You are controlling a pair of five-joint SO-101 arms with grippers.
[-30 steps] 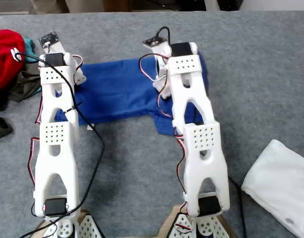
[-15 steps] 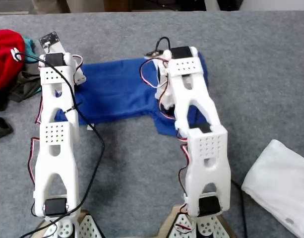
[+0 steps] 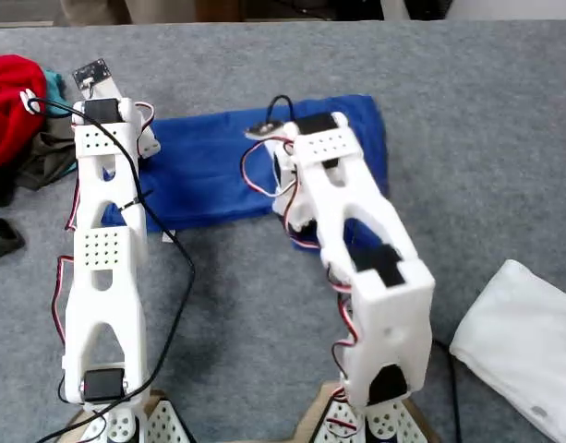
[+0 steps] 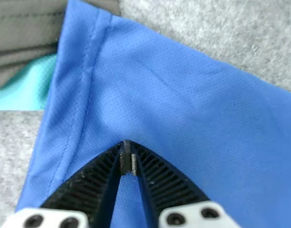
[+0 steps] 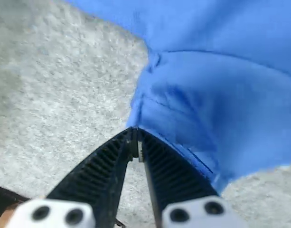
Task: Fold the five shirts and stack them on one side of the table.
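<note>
Blue shirt (image 3: 209,175) partly behind right arm (image 3: 356,212)

A grey, felt-like covering (image 3: 504,120) spreads over the whole table, its nap coarse and slightly mottled. Seen close from the wrists it is a fuzzy, fibrous weave. At the left edge of the high view lies a small dark rounded thing (image 3: 1,238), resting on the covering and partly cut off by the frame, so what it is cannot be told. Beyond the table's far edge runs a narrow strip of room: a brown wooden piece (image 3: 218,9) near the middle, a pale surface (image 3: 513,7) to one side.
</note>
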